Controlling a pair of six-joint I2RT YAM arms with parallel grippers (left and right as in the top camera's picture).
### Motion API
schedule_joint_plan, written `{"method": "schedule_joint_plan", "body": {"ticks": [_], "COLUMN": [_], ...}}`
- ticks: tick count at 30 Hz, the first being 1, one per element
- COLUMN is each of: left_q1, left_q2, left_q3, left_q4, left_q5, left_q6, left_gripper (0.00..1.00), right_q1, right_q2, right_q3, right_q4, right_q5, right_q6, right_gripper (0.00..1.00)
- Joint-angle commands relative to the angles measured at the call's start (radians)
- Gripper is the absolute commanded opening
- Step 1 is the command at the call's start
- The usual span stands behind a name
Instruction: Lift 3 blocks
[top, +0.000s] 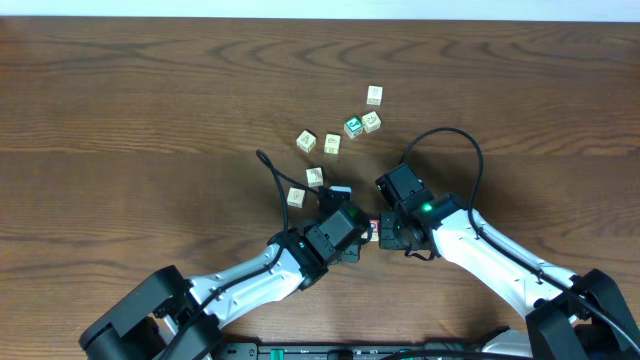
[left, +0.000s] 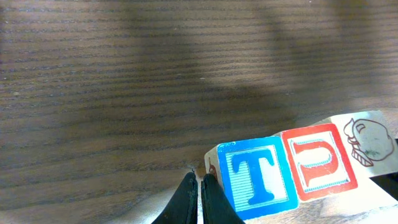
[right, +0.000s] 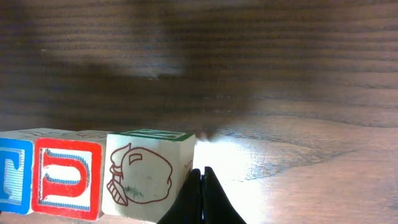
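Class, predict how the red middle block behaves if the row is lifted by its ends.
Red block looks like rigid wood, so likely won't squash. Sandwiched between blue block and cream block, it might slip out. Flat faces: unlikely to roll.

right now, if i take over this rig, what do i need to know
Left gripper: shut, tip against the blue T block.
Right gripper: shut, tip against the cream picture block.
Red U block sits between those two blocks, all three in one row.
Done: row pinched from both ends.
To do: raise both arms together; whether the row is off the table yet I cannot tell.
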Motion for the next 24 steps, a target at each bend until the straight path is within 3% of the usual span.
{"method": "schedule_joint_plan", "body": {"ticks": [1, 24], "left_q1": [-0.04, -0.04], "left_q2": [0.007, 0.059], "left_q3": [0.029, 0.029], "left_q4": [0.064, 0.072], "left_q5": [0.124, 0.121], "left_q6": [-0.013, -0.013], "left_gripper": [0.07, 0.07], "right_q1": [0.03, 0.03], "right_q2": [0.007, 0.007], "right_q3": [0.008, -0.063], "right_q4": [0.031, 0.098], "right_q5": [-0.179, -0.153], "right_q6": [-0.016, -0.015], "right_gripper": [0.01, 0.01]}}
